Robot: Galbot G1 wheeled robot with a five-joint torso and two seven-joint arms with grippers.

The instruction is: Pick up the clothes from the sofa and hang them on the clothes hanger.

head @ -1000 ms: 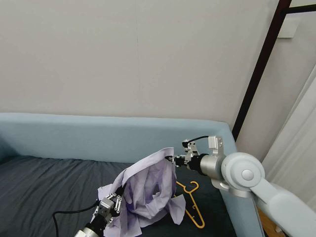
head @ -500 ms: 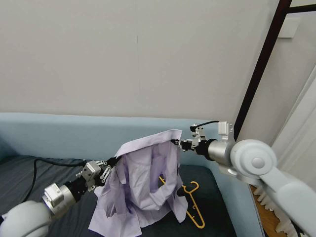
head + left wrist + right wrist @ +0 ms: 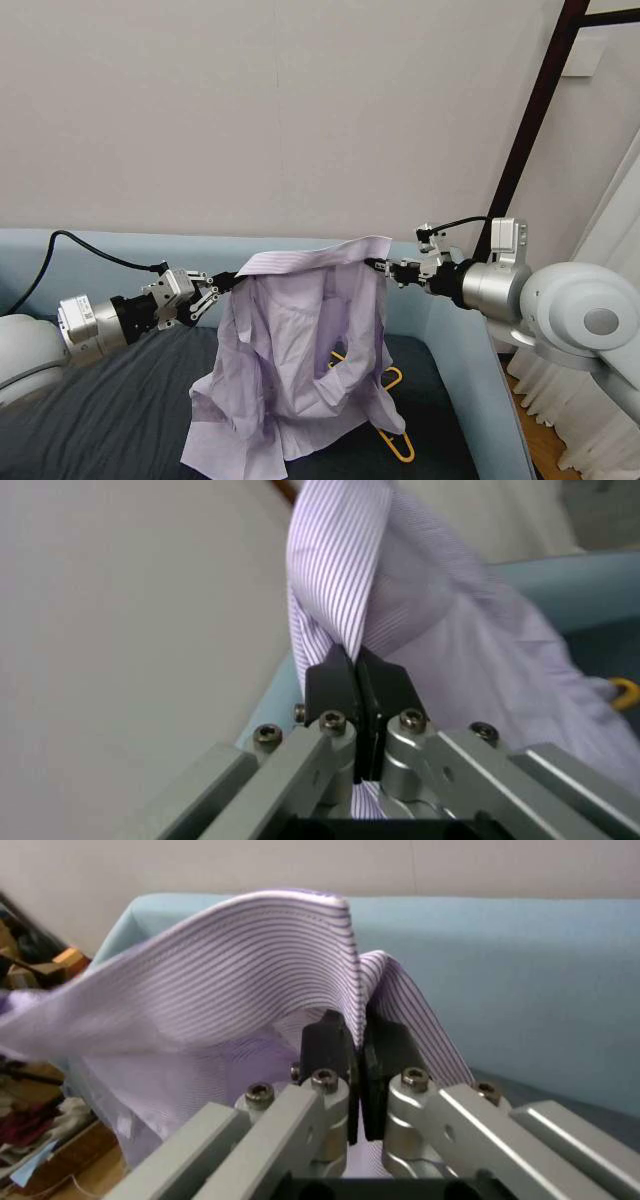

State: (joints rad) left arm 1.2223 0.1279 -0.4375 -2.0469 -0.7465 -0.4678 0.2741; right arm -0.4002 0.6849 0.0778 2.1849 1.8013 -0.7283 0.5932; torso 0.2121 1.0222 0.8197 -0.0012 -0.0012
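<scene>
— Head view?
— The shirt hung over the sofa, stretched between left gripper and right gripper; the hanger lay on the seat beneath.
— Left wrist?
— Fingers pinched a striped fold.
— Right wrist?
— Same pinch. Pickup looked done; next, I'd judge, getting that hanger into the shirt.

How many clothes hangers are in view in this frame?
1. A yellow hanger lies on the sofa seat near its right end, partly under the hanging purple shirt. The shirt could hide more.
</scene>
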